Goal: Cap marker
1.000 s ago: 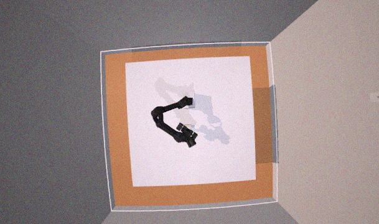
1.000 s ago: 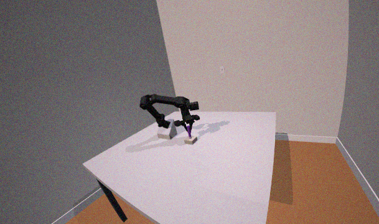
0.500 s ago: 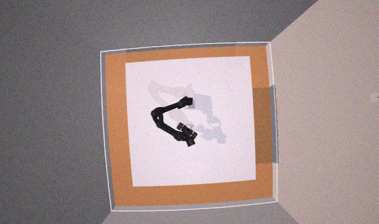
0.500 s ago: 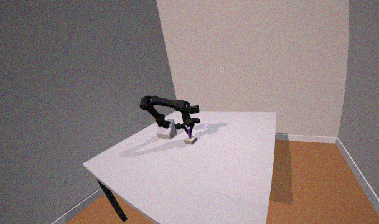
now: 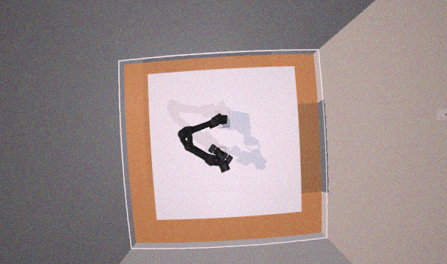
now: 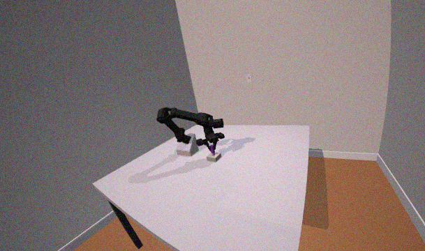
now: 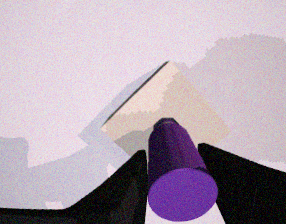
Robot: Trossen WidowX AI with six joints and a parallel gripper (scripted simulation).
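Note:
The purple cap stands upright over the marker, its round closed end toward the wrist camera. The marker is hidden inside it except for a dark grey collar at the foot in the wrist view. No purple marker body shows between cap and collar. The beige holder block sits flat on the table below. My gripper is around the cap with its fingers slightly open, one on each side. A very thin gap shows beside the left finger. The top view hides cap and marker under the arm.
The arm's base stands on a grey wedge-shaped block behind and left of the holder in the exterior view. The upper arm and forearm arch over to the holder. The white table carries shadows of the arm.

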